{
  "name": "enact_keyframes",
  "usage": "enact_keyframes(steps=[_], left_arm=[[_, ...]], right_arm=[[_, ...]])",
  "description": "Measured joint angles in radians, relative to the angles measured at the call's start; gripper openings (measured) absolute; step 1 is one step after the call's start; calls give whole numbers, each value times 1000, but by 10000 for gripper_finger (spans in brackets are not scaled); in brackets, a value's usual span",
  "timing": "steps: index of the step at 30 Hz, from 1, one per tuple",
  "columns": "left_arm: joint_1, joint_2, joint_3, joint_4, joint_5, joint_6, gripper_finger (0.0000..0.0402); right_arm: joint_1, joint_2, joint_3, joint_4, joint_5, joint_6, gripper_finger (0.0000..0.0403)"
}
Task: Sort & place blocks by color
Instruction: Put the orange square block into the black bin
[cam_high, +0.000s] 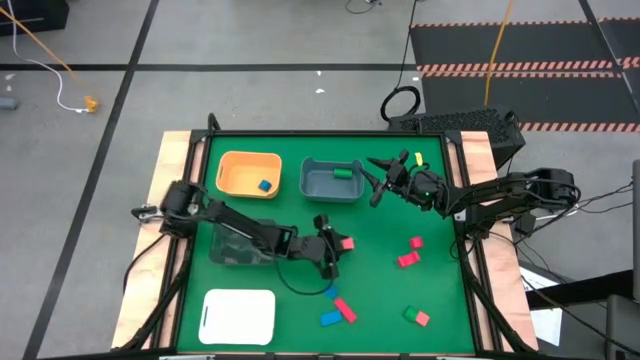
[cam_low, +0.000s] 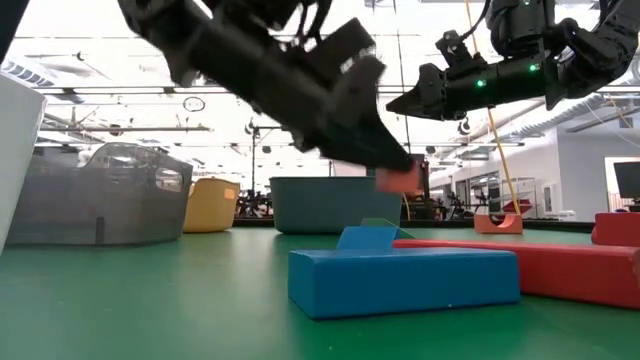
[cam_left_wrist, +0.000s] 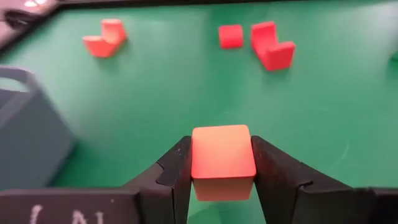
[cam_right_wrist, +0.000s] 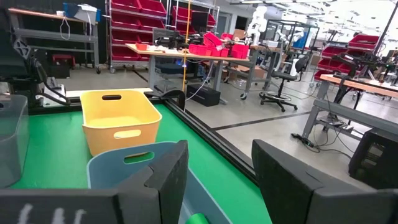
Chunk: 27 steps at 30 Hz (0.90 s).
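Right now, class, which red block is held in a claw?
The red cube clamped in the left claw; the other red blocks lie loose on the green mat.

A grey concrete floor (cam_high: 250, 40) surrounds the table, with red storage bins (cam_right_wrist: 134, 12) shelved far behind desks (cam_right_wrist: 186, 53).

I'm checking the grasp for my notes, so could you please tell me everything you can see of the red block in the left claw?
The red block is a small plain cube with softly rounded edges and a matte, orange-red look. It sits squarely between the dark fingers of the left claw, which press on two opposite sides, its top face showing. In the high view it hangs near the middle of the green table, and the low view shows it lifted clear of the surface.
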Motion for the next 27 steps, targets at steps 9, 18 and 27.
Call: enact_keyframes(steps=[9, 18, 27], left_arm=[[-99, -246, 1, -506, -281, -173, 165], [-294, -378, 2, -1061, -531, -709, 96], [-395, -478, 2, -1252, -610, -922, 67]], right_arm=[[0, 0, 0, -1, 0, 0, 171], [0, 0, 0, -4, 0, 0, 171], [0, 0, 0, 0, 0, 0, 171]])
